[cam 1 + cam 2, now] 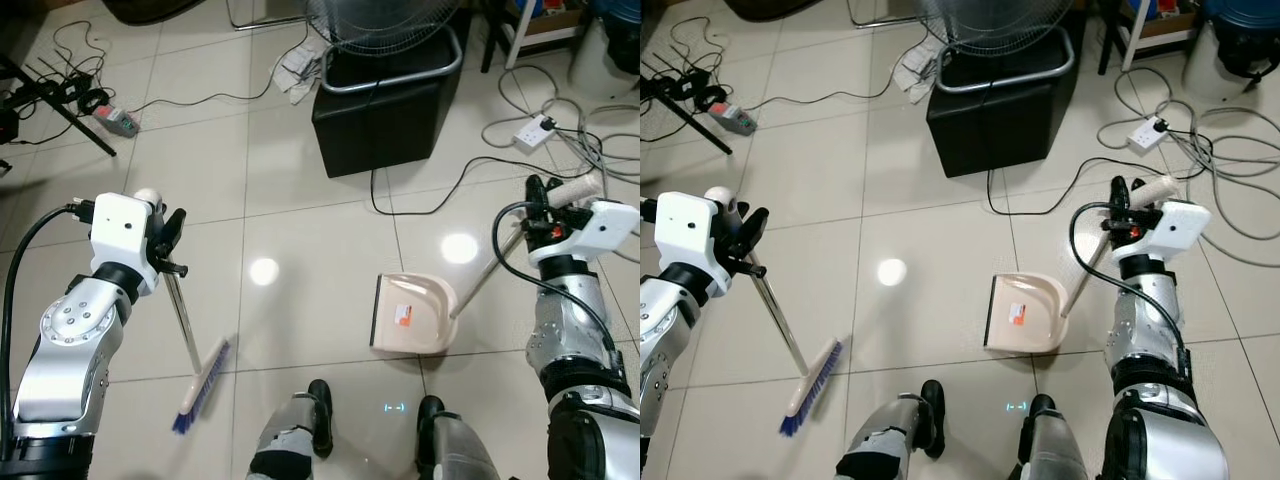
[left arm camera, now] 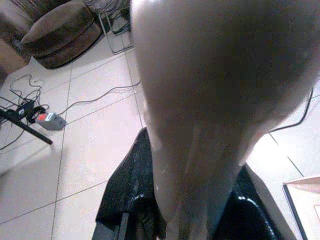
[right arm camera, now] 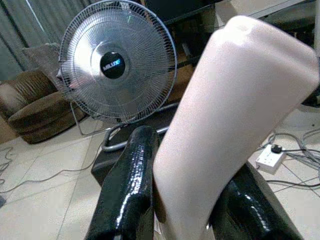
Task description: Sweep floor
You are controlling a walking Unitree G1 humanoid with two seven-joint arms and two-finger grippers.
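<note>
My left gripper (image 1: pixel 168 232) is shut on the top of a broom handle (image 1: pixel 183 318); the pale handle end (image 2: pixel 210 100) looms between its black fingers (image 2: pixel 127 200). The broom head (image 1: pixel 200 385), beige with blue bristles, rests on the tiled floor to the left of my left foot. My right gripper (image 1: pixel 545 200) is shut on the pale grip of a dustpan handle (image 3: pixel 230 130). The beige dustpan (image 1: pixel 412 313) lies flat on the floor ahead of my right foot, its mouth facing left toward the broom.
A black box (image 1: pixel 385 105) with a standing fan (image 3: pixel 117 67) on it stands straight ahead. Cables and a white power strip (image 1: pixel 533 130) lie at the right, more cables and a tripod leg (image 1: pixel 60 110) at the left. A brown pouf (image 2: pixel 60 32) sits farther back.
</note>
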